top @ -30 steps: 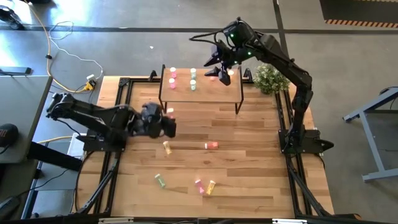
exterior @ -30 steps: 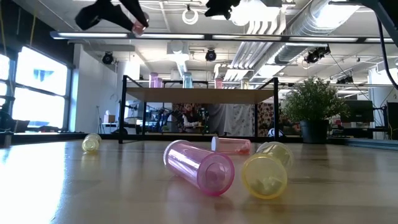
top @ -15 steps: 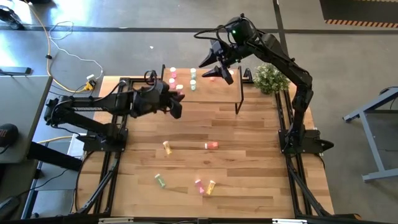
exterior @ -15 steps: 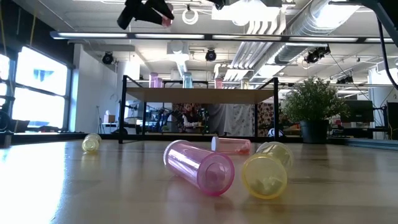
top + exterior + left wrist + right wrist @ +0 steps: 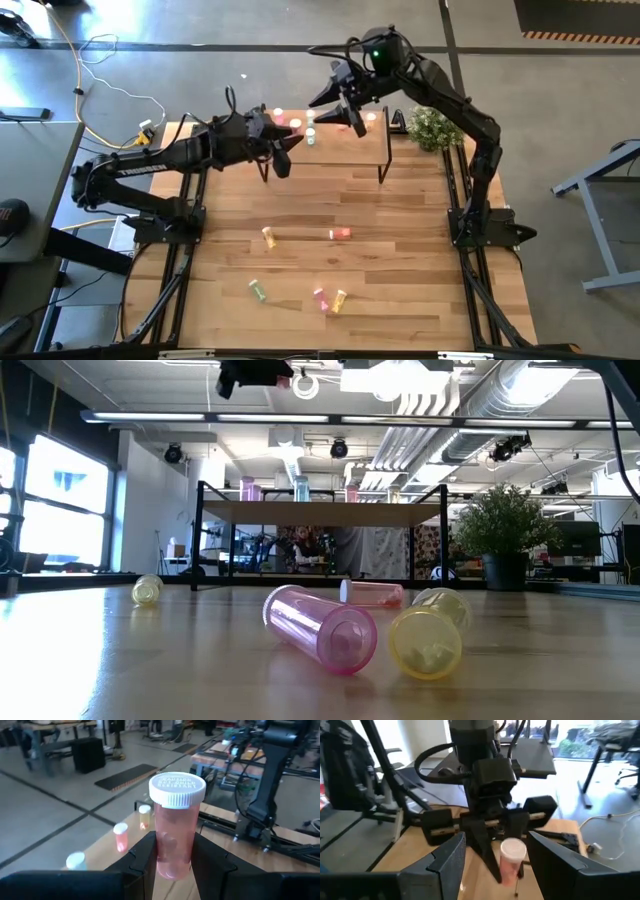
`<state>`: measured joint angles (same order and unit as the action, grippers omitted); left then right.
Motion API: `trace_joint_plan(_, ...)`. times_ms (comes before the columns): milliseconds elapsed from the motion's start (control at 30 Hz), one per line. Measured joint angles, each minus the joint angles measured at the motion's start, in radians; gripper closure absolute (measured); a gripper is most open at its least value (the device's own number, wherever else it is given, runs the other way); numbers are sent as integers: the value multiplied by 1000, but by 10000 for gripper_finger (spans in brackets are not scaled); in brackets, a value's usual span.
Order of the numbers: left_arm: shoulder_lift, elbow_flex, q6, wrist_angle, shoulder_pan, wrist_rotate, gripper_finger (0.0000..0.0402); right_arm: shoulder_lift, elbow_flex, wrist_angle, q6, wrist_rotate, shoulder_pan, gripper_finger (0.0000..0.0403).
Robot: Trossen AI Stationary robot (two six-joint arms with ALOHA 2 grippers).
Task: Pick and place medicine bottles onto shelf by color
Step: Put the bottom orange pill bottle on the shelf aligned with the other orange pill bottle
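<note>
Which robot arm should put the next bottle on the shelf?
Right. The left gripper already holds a pink bottle over the shelf; the right gripper is open and empty, ready to take it.

One camera looks straight down on the whole surface (image 5: 400,290); another sits level at its near edge. Both wrist cameras closely frame the same pink bottle (image 5: 175,827).

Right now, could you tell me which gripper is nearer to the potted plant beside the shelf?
Right. The right gripper hangs above the shelf, a short way from the potted plant. The left gripper, holding a pink bottle, is over the shelf's opposite end.
</note>
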<state>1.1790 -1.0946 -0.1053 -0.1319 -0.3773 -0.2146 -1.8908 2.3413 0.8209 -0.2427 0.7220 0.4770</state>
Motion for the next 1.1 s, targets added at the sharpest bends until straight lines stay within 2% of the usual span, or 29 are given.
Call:
trace_joint_plan(133,1,0,41,21,-29,80,307,-8,0,-30,4,-101,-26,201)
trace_joint_plan(300,1,0,69,20,-49,136,307,-48,0,-43,26,-161,-53,201)
trace_joint_plan(400,1,0,76,19,-49,143,307,-69,0,-47,29,-196,-69,201)
trace_joint_plan(633,1,0,83,18,-49,144,307,-100,-1,-56,44,-202,-97,201)
trace_joint_plan(767,1,0,83,17,-49,144,307,-104,-1,-41,60,-267,-101,203)
trace_joint_plan(900,2,0,83,16,-49,144,307,-103,-1,-33,63,-282,-100,221)
trace_joint_plan(1100,2,0,83,16,-49,129,307,-103,-1,-23,64,-280,-100,273)
